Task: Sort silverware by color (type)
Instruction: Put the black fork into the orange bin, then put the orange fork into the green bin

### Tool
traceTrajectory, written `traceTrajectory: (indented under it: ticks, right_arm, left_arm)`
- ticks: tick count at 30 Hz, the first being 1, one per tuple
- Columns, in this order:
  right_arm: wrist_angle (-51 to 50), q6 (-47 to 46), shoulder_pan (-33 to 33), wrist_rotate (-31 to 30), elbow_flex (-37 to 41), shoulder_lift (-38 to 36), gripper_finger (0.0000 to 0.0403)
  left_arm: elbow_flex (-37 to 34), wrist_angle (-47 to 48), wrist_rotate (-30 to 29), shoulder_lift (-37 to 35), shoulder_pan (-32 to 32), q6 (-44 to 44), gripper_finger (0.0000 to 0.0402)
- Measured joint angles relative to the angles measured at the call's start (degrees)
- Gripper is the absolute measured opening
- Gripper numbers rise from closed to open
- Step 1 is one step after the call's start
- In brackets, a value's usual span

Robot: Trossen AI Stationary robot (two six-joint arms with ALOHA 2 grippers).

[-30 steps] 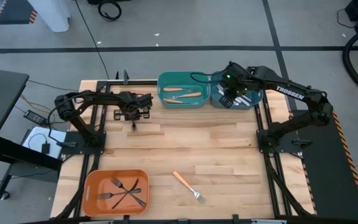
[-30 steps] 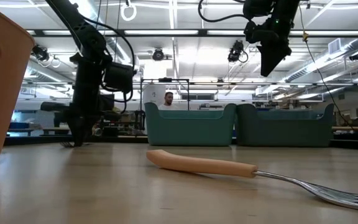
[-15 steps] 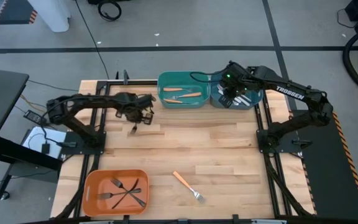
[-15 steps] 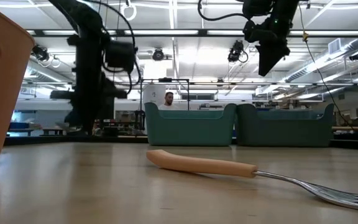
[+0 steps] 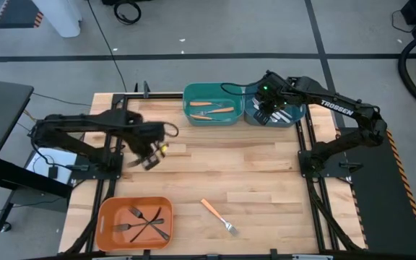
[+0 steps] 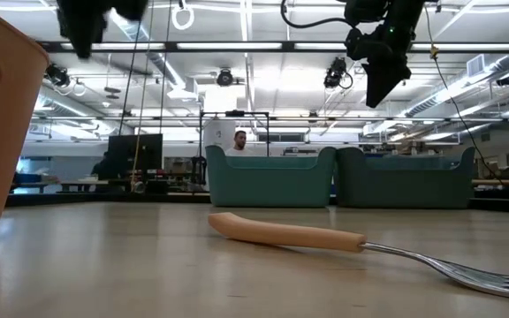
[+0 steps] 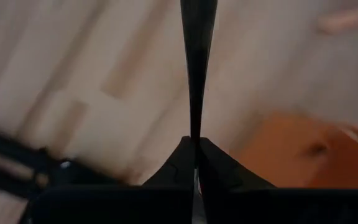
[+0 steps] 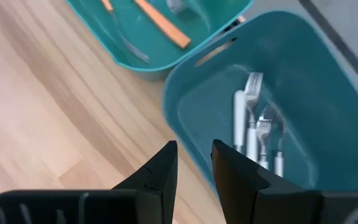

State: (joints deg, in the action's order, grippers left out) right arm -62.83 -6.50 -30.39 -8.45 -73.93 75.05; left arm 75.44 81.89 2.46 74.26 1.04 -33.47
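Observation:
My left gripper (image 5: 151, 157) hangs above the table's left half, between the far edge and the orange bin (image 5: 107, 209), shut on a black fork (image 7: 194, 68). In the low view it shows only at the top (image 6: 82, 31). My right gripper (image 8: 194, 163) is open and empty over the near-left rim of the blue bin (image 8: 185, 93), also seen in the high view (image 5: 266, 110). Silver forks (image 8: 253, 134) lie in that bin. One orange-handled fork (image 5: 217, 215) lies flat on the table near the near edge, and is close up in the low view (image 6: 290, 234). My left gripper pinches the black fork between its two fingers at a narrow stretch of it (image 7: 195, 132). The fork sticks straight out past the fingertips, in line with them, and widens away from them. It is lifted clear of the table. Which end is held I cannot tell.
The teal bin (image 5: 193, 119) at the far edge holds orange-handled forks (image 5: 219, 110); the blue bin (image 5: 295, 119) stands right of it. The orange bin at the near left corner holds black forks (image 5: 144, 222). Bare wood lies across the table's middle (image 5: 237, 162).
My left gripper has risen from the table surface near the far left and swung toward the near edge, toward the orange bin, carrying the black fork up clear of the wood. In the low view it has climbed almost out of the picture.

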Motion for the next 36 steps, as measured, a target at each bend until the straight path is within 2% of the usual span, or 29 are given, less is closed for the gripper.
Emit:
traceTrajectory:
  ticks: [3, 10, 17, 23, 25, 28, 36]
  right_arm:
    - [0.02, -1.54, 0.32, 1.15, 0.0, 0.0, 0.0106]
    - [0.09, -2.93, 3.14, 2.35, 0.0, 0.0, 0.0106]
    - [0.24, -3.17, 5.94, 2.38, -0.02, 0.0, 0.0106]
    - [-0.63, -12.85, 8.74, 4.53, -0.02, 0.0, 0.0106]
    - [-0.73, -15.19, 10.57, 6.8, -0.02, 0.0, 0.0106]
    - [0.17, -18.99, 14.28, 7.06, -0.02, 0.0, 0.0105]
    - [1.5, -31.97, 24.23, 6.88, -0.02, 0.0, 0.0105]
  left_arm:
    - [2.06, -0.1, 1.87, -2.17, -7.91, -0.56, 0.0013]
    - [2.14, -0.36, 2.08, -2.99, -26.42, -8.72, 0.0013]
    - [-0.82, -8.18, 2.01, -2.95, -38.55, -14.35, 0.0019]
    - [-8.12, -12.29, 2.03, -2.95, -43.43, -21.22, 0.0061]
    - [-10.52, -13.88, 1.97, -2.95, -44.36, -23.04, 0.0076]
    - [-13.57, -18.01, 2.03, -2.95, -45.05, -23.71, 0.0095]
    - [-14.78, -19.31, 1.99, -2.95, -43.66, -28.38, 0.0106]
